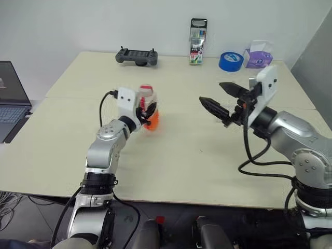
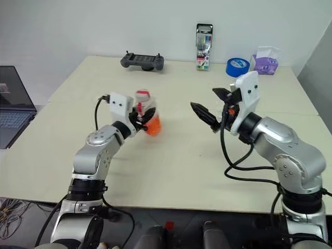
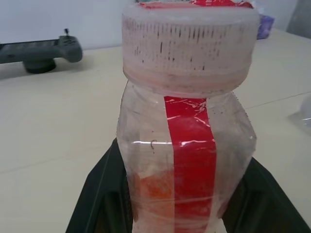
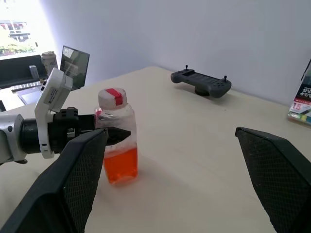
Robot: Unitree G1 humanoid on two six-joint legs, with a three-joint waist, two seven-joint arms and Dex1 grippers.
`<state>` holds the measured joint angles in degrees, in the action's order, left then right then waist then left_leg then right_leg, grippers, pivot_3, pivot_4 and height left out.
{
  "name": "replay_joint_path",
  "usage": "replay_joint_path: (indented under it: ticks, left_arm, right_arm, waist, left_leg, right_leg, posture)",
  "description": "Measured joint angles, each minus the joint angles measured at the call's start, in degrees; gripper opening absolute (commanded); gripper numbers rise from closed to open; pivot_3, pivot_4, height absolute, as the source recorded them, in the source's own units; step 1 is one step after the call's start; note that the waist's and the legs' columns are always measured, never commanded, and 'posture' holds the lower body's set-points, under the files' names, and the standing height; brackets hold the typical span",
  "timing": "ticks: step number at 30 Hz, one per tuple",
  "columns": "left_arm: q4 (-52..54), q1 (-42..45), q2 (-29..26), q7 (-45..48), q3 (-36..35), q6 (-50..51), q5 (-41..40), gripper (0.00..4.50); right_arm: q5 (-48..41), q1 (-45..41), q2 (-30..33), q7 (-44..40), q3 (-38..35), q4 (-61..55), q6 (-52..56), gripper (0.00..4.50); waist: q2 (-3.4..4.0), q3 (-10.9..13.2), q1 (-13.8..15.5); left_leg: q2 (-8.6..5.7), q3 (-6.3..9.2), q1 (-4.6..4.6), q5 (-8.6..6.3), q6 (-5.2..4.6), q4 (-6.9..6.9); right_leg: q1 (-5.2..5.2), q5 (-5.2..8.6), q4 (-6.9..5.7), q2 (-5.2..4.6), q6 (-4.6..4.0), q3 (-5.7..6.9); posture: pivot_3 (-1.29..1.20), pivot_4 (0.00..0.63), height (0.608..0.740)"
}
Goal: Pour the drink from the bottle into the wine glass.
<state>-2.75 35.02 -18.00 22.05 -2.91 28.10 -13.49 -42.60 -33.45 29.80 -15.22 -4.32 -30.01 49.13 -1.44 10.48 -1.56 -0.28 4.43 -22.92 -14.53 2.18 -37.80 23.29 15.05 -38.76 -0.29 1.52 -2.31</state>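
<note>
My left gripper (image 1: 147, 113) is shut on the bottle (image 1: 148, 106), its black fingers (image 3: 97, 194) pressed on either side of the lower body. The bottle is held upright just above the left middle of the table, with a white-and-red cap (image 4: 112, 96) and a red strip label (image 3: 192, 145). The orange-red drink (image 4: 119, 165) fills its lower part. To the right of the bottle and well apart from it, my right gripper (image 1: 212, 92) hangs above the table, open and empty, pointing towards it. The wine glass is only faintly in view.
Along the table's far edge lie a dark game controller (image 1: 136, 56), a tall dark box of markers (image 1: 197, 41), a blue tape roll (image 1: 231, 60) and a purple tissue pack (image 1: 258, 56). A laptop (image 1: 10, 98) sits off the table's left side.
</note>
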Motion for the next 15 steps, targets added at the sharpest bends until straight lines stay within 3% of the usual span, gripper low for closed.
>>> replay_joint_path:
  ticks: [8,15]
  left_arm:
    - [-3.14,0.33,0.20,-4.84,-1.83,-2.06,1.42,1.79]
    - [-4.35,-2.11,0.12,-9.59,-4.78,-3.39,3.35,1.79]
  right_arm:
    - [0.32,0.03,0.69,0.45,-2.02,-1.57,0.99,4.50]
    - [-5.44,0.09,2.26,-1.20,-5.87,-3.23,3.08,4.50]
  waist:
    - [0.00,0.00,-0.02]
    - [0.00,0.00,0.01]
  left_leg:
    - [0.01,0.01,0.01,0.00,-0.01,0.00]
    - [0.00,0.02,0.01,0.00,-0.01,-0.01]
  right_leg:
    - [0.02,-0.07,-0.01,-0.01,-0.12,0.00]
    - [0.02,-0.08,-0.02,-0.01,-0.13,0.00]
  posture:
    - [0.00,0.150,0.740]
    - [0.00,0.150,0.740]
